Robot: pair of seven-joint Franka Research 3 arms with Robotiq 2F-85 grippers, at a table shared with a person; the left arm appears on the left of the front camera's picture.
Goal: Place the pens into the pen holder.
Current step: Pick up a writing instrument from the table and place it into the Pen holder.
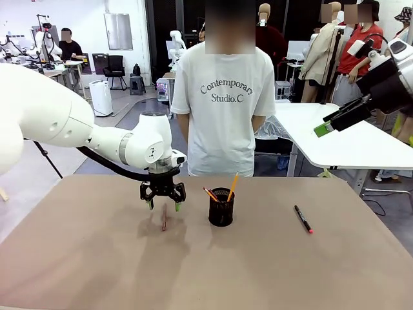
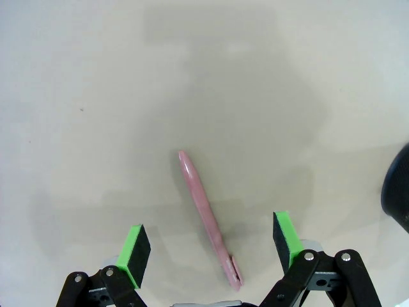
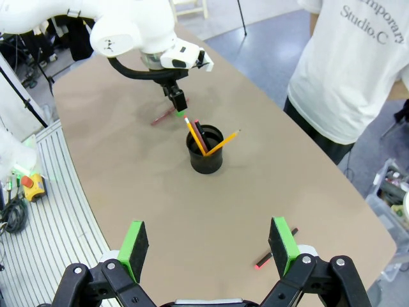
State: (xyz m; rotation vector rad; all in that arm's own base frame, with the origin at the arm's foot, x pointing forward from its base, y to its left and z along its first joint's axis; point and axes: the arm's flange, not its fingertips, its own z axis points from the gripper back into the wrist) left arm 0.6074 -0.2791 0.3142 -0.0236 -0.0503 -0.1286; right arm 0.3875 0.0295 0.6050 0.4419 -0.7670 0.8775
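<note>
You are about halfway, by my reading. The holder (image 1: 221,208) near the middle of the table (image 1: 77,271) has pencils (image 3: 195,134) standing in it: two yellow-orange ones and what looks like a reddish-brown one between them.

Two pens are left lying flat on the table. The pink pen (image 2: 206,217) is at the holder's 9 o'clock, near it but not touching. The marker (image 1: 303,219), black with a red end, is at the holder's 3 o'clock, farther off.

Your left fingers (image 2: 135,248) hang straight above the pink pen, wide open and holding nothing. In the left wrist view the pen lies between the two green pads and runs from about 11 o'clock to 5 o'clock. No pad touches it.

Your right fingers (image 3: 134,248) are also wide open and empty. They are raised well off the table, up at the holder's 2 o'clock in the front view, and look down on the holder and the marker.

The step in hand looks like the pick of the pink pen — once that is dropped in, only the marker remains, likely a job for the right arm.
</note>
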